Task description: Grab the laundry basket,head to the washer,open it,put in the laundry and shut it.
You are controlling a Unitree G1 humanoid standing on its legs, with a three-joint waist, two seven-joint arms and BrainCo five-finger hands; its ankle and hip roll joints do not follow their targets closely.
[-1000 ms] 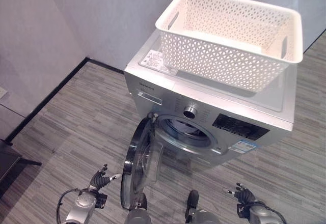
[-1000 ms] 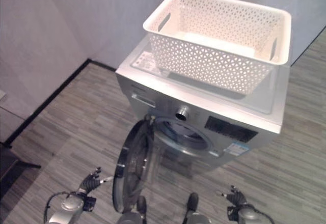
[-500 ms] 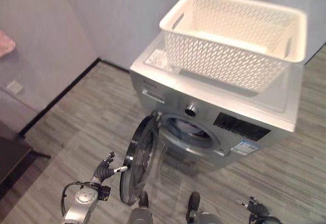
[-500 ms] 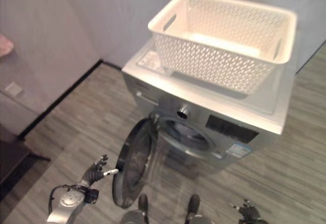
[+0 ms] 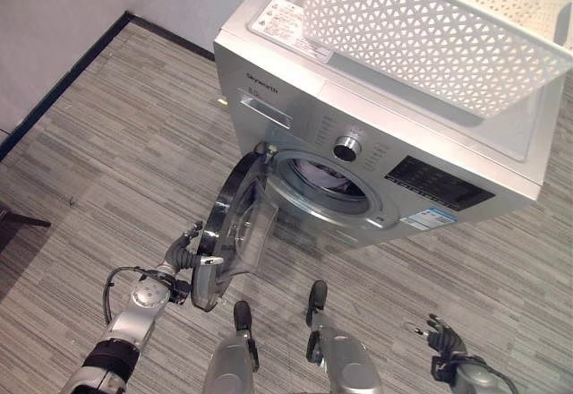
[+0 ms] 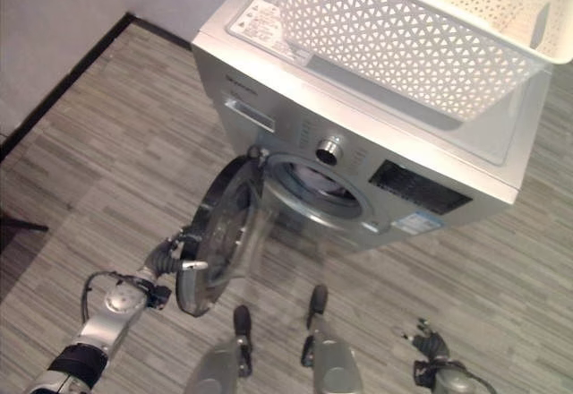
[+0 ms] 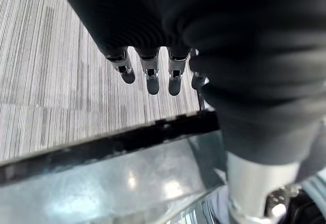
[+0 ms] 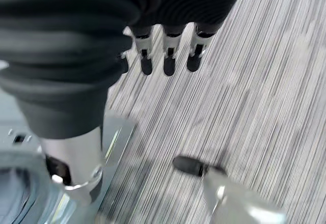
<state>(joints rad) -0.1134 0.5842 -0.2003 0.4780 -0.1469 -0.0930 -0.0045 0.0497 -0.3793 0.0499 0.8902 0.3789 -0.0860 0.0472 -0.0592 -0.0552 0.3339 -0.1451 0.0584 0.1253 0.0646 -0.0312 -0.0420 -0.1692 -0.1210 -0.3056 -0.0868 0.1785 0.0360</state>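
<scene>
A white lattice laundry basket (image 5: 430,27) stands on top of the silver washer (image 5: 295,112). The washer's round door (image 5: 235,224) hangs open, swung out to the left, and the drum opening (image 5: 324,179) shows something pale inside. My left hand (image 5: 182,255) is at the door's outer edge, open. In the left wrist view its straight fingers (image 7: 151,74) reach past the door's dark rim (image 7: 102,147). My right hand (image 5: 445,344) hangs low at the right, away from the washer, fingers (image 8: 168,56) straight over the floor.
Grey plank floor (image 5: 107,161) spreads left of the washer up to a wall with a black baseboard (image 5: 63,81). A dark furniture leg (image 5: 13,218) pokes in at the left edge.
The camera has shifted closer, cropping the basket. My left hand has come up against the door's outer edge. The right hand stays low.
</scene>
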